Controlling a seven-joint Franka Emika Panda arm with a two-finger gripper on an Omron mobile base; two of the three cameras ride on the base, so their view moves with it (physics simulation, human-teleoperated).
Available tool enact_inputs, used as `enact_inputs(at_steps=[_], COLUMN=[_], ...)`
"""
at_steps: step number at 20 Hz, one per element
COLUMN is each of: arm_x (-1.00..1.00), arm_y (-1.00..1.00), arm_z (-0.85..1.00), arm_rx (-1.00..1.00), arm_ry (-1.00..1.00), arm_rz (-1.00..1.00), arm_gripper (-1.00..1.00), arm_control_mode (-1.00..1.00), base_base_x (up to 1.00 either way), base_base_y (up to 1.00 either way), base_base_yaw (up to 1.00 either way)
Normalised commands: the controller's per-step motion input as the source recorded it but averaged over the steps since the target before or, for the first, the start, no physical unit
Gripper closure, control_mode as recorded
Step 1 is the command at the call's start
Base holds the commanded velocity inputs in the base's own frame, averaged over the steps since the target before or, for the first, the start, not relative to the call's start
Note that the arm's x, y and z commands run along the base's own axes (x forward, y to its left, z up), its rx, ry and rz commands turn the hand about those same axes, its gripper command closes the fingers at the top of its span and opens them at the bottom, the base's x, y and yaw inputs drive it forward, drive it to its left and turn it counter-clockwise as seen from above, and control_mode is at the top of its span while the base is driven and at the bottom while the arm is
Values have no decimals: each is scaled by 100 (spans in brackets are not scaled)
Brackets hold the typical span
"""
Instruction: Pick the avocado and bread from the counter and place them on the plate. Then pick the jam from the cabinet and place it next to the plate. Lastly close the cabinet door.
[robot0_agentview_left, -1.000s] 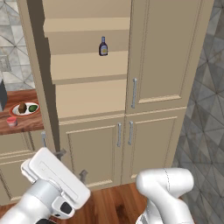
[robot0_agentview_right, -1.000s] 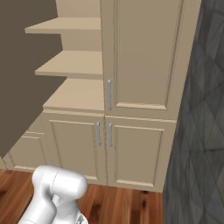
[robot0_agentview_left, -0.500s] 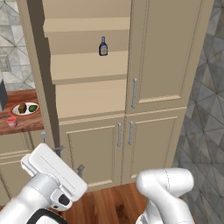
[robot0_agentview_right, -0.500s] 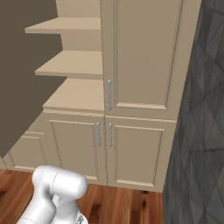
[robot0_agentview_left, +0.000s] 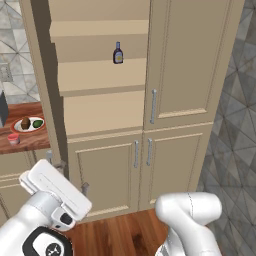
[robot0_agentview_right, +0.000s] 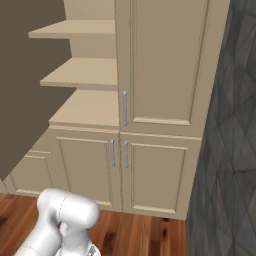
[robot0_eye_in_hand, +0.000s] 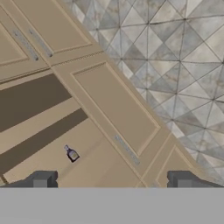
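No writing can be read anywhere; the pale label on the dark bottle (robot0_agentview_left: 118, 53) is too blurred to make out.

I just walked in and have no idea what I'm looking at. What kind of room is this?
It looks like a kitchen. A tall beige cabinet stands with shelves exposed and a bottle on one. Beside it, a wooden counter carries a plate of food, with tiled wall behind.

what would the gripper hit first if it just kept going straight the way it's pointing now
Probably the cabinet: the open gripper faces its closed right upper door, beside the shelf with the dark bottle. Nothing shows between them, though depth is unclear.
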Motion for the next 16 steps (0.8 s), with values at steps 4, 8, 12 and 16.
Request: enact_inputs(at_steps=[4, 8, 12, 16], arm_x=[38, 37, 29, 27], arm_y=[34, 40, 42, 32], arm_z=[-17, -23, -23, -20], arm_rx=[-2, -4, -5, -2], arm_ry=[0, 0, 0, 0], arm_rz=[0, 0, 0, 0], arm_gripper=[-100, -100, -100, -100], arm_control_mode=[-100, -100, -100, -100], base_base_x=[0, 0, 0, 0], base_base_y=[0, 0, 0, 0], base_base_yaw=[0, 0, 0, 0])
